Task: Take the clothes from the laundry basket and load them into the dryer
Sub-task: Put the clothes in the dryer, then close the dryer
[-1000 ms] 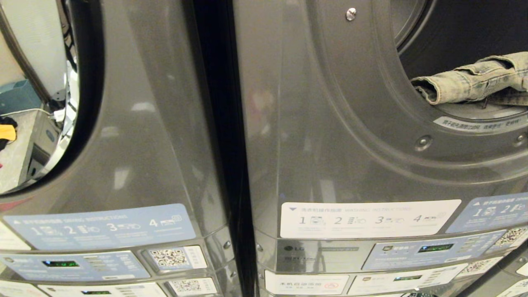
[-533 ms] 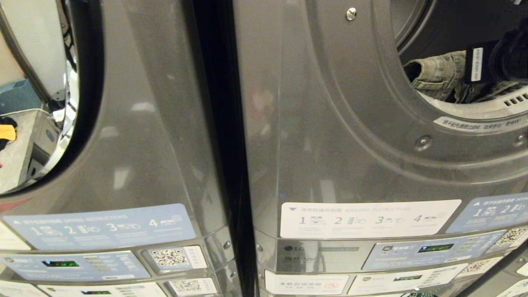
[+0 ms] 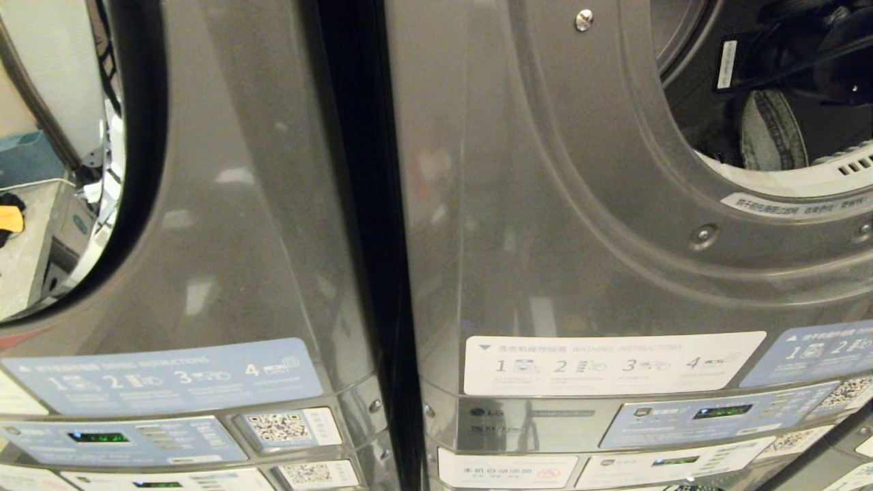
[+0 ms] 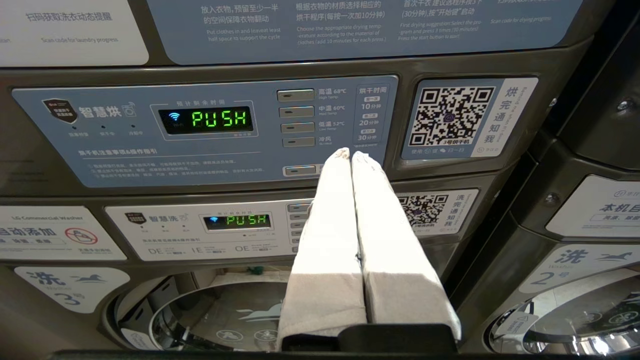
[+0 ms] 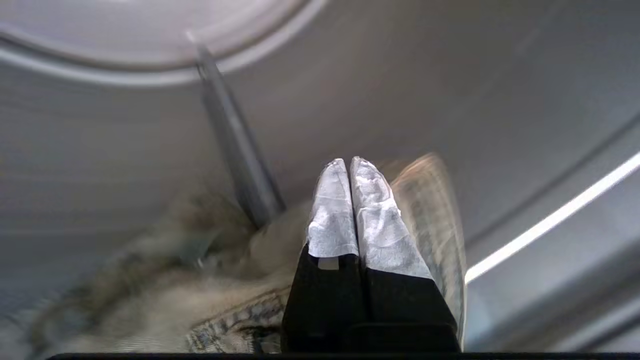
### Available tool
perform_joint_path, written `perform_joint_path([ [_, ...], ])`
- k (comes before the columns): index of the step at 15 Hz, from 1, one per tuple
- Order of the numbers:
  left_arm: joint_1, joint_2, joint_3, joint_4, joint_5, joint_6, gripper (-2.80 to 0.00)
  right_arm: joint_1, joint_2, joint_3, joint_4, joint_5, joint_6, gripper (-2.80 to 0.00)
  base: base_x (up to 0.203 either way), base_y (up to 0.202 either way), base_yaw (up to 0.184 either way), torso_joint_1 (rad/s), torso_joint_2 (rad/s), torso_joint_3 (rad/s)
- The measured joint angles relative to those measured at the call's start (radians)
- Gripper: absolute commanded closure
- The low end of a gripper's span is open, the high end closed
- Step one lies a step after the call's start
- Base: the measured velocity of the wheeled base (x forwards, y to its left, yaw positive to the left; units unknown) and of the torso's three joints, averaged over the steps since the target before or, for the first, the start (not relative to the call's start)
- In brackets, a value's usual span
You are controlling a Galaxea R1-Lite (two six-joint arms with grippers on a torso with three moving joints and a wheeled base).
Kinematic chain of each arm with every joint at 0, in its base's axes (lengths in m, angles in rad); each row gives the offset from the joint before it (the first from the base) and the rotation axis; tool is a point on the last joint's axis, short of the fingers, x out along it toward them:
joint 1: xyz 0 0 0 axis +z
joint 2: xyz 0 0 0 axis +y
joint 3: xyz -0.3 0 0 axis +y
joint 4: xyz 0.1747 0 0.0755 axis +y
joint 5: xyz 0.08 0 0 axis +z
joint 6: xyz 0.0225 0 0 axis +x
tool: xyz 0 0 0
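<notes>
Two dark grey front-loading machines stand side by side in the head view, and the right one, the dryer (image 3: 580, 204), has its round opening uncovered at the upper right. The right gripper (image 5: 348, 162) is inside the smooth grey metal drum (image 5: 450, 85); its two white-wrapped fingers (image 5: 332, 210) are pressed together with nothing between them. Directly beneath and beside the fingertips lies a faded, washed-out denim garment (image 5: 200, 280), bunched on the drum floor, with one fold rising just past the fingers on one side. Beyond the fingertips a grey ridge-shaped drum paddle (image 5: 235, 150) runs up the drum wall. In the head view the black right arm (image 3: 818, 61) reaches into the opening, and a rolled piece of the same denim (image 3: 771, 133) shows below it, near the drum's lip.

The left gripper (image 4: 348, 155) is parked in front of the left machine, its white-wrapped fingers likewise clenched on nothing. Just ahead of its tips is a pale blue control panel (image 4: 150, 135) with a green display reading PUSH (image 4: 219, 119).

The green laundry basket is in none of the views.
</notes>
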Motion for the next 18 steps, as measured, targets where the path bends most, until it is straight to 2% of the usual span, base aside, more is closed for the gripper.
perform_joint_path([
  [3,0.000,0.000,0.000,0.000,0.000,0.000,0.00,0.065,-0.082,-0.007,0.001,0.056,-0.017,0.00,0.000,0.000,0.000,0.000,0.00,0.000],
  [6,0.000,0.000,0.000,0.000,0.000,0.000,0.00,0.150,-0.237,0.138,0.015,0.069,-0.022,0.00,0.000,0.000,0.000,0.000,0.00,0.000],
  [9,0.000,0.000,0.000,0.000,-0.001,0.003,0.00,0.209,-0.451,0.477,0.020,0.085,-0.021,0.00,0.000,0.000,0.000,0.000,0.00,0.000],
  [11,0.000,0.000,0.000,0.001,-0.002,0.006,0.00,0.257,-0.637,0.725,0.014,0.145,-0.024,0.00,0.000,0.000,0.000,0.000,0.00,0.000],
  [16,0.000,0.000,0.000,0.000,-0.001,0.005,0.00,0.331,-0.998,1.259,0.011,0.449,-0.044,0.00,0.000,0.000,0.000,0.000,0.00,0.000],
  [18,0.000,0.000,0.000,0.000,-0.001,0.002,0.00,0.340,-1.131,1.460,-0.001,0.537,-0.050,0.00,0.000,0.000,0.000,0.000,0.00,0.000],
])
